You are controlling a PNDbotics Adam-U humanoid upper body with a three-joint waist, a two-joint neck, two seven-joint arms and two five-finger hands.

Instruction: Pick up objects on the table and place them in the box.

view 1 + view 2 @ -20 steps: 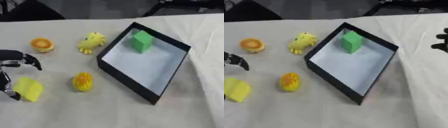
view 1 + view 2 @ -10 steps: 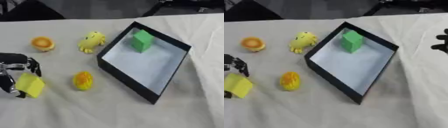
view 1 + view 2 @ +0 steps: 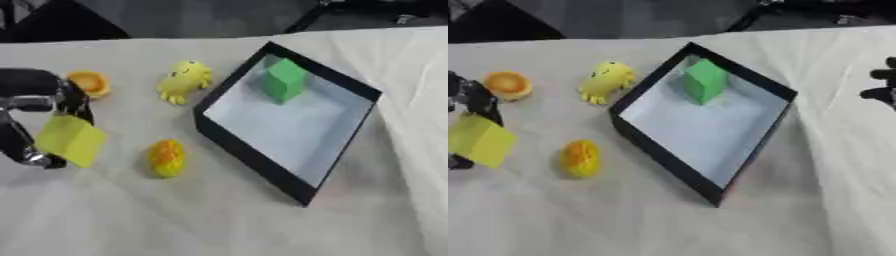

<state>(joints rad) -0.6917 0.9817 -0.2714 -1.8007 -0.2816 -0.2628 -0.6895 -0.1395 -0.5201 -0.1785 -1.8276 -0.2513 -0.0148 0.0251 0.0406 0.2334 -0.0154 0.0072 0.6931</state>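
Observation:
My left hand (image 3: 31, 110) at the left edge is shut on a yellow block (image 3: 70, 139), held tilted just above the table. A black box (image 3: 289, 172) with a white floor lies right of centre, with a green cube (image 3: 284, 80) in its far corner. On the cloth lie a yellow-orange rounded toy (image 3: 166, 157), a yellow crab-like toy (image 3: 184, 80) and an orange round toy (image 3: 89, 83) right behind my left hand. Only the dark fingers of my right hand (image 3: 884, 87) show at the right edge, apart from everything.
A white cloth (image 3: 175, 215) covers the table. Dark shapes line the far edge beyond the cloth.
My left hand has closed on the yellow block and lifted it a little, moving right and up. The right hand stays put.

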